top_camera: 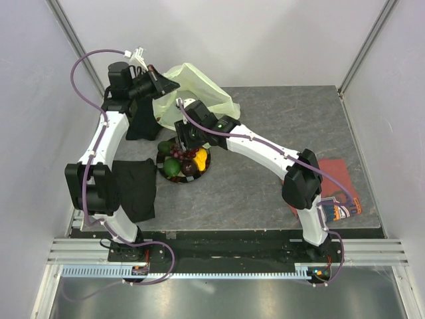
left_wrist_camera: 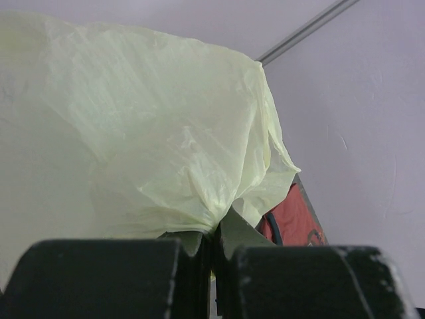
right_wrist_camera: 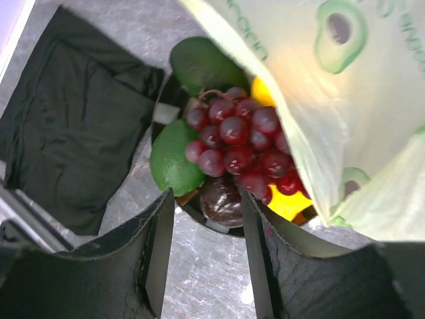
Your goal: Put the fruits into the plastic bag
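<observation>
The fruits lie heaped on a dark plate [top_camera: 188,181]: a purple grape bunch [right_wrist_camera: 236,139], two green ones [right_wrist_camera: 174,161] [right_wrist_camera: 201,63], a dark brown one [right_wrist_camera: 222,199] and a yellow lemon [right_wrist_camera: 287,204]. My right gripper [right_wrist_camera: 207,226] [top_camera: 189,143] hovers over the plate. Its jaws stand apart, and the brown fruit shows in the gap without being gripped. The pale green plastic bag [top_camera: 194,93] [left_wrist_camera: 159,146] [right_wrist_camera: 332,100] hangs behind the plate, and its lower edge drapes over the fruits. My left gripper [left_wrist_camera: 214,232] [top_camera: 163,83] is shut on a bunched fold of the bag and holds it up.
One black cloth [top_camera: 137,189] [right_wrist_camera: 73,119] lies left of the plate, another [top_camera: 141,123] below the left gripper. A red printed shirt [top_camera: 340,193] [left_wrist_camera: 295,216] lies at the table's right edge. White walls close in the back and sides.
</observation>
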Controlling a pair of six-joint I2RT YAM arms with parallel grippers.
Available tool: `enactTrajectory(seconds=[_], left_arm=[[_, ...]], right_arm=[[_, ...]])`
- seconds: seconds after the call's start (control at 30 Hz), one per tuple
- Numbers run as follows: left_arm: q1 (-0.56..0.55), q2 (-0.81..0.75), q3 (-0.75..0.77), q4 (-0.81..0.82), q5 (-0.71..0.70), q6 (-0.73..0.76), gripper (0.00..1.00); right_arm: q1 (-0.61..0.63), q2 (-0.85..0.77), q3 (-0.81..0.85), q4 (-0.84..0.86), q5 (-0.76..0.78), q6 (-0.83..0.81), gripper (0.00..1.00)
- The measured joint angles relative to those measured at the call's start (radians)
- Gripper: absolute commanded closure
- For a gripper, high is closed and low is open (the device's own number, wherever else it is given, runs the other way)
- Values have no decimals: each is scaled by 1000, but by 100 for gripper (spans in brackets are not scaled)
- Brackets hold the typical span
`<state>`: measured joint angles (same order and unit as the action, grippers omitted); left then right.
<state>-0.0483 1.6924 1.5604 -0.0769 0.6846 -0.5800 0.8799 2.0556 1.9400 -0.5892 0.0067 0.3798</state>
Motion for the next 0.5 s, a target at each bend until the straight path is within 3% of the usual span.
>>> enactTrajectory(seconds=[0.5], left_arm=[[0,18,6,13,28,-25,99]], right_arm=[[-7,10,32,-80,78,89,51]])
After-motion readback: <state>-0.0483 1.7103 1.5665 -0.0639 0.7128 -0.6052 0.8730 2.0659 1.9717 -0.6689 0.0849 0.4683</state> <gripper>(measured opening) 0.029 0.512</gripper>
